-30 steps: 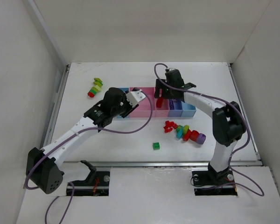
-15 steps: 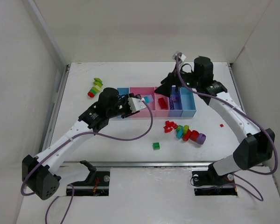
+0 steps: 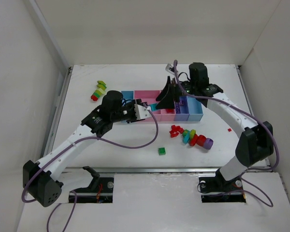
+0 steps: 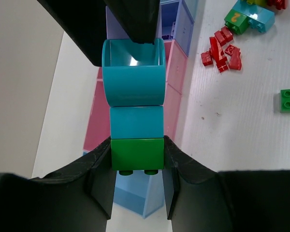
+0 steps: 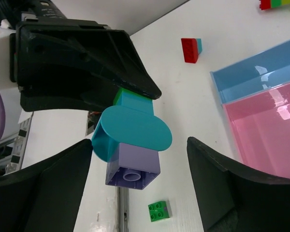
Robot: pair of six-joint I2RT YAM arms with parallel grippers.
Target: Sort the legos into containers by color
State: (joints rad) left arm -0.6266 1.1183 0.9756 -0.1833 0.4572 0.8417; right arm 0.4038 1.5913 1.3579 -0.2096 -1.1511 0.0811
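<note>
My left gripper (image 4: pixel 137 146) is shut on the green brick (image 4: pixel 137 153) at the base of a short lego chain. The chain runs on through a teal brick (image 4: pixel 137 122) and a curved teal piece (image 5: pixel 133 133) to a purple brick (image 5: pixel 133 169). It is held in the air over the containers (image 3: pixel 183 115), near the pink tray (image 3: pixel 146 94). My right gripper (image 5: pixel 140 145) is open, with its fingers on either side of the chain's purple end and clear gaps on both sides. In the top view the two grippers (image 3: pixel 144 110) (image 3: pixel 165 96) meet nose to nose.
A pile of red, teal, green and purple legos (image 3: pixel 191 136) lies in front of the trays. A single green brick (image 3: pixel 162 151) lies nearer me. A red-and-green chain (image 3: pixel 99 90) lies at the far left. A tiny red piece (image 3: pixel 229 129) lies at the right.
The right arm swung out to the right, then came back left, and its open fingers now straddle the chain's end. The left gripper moved a little right with the chain.
</note>
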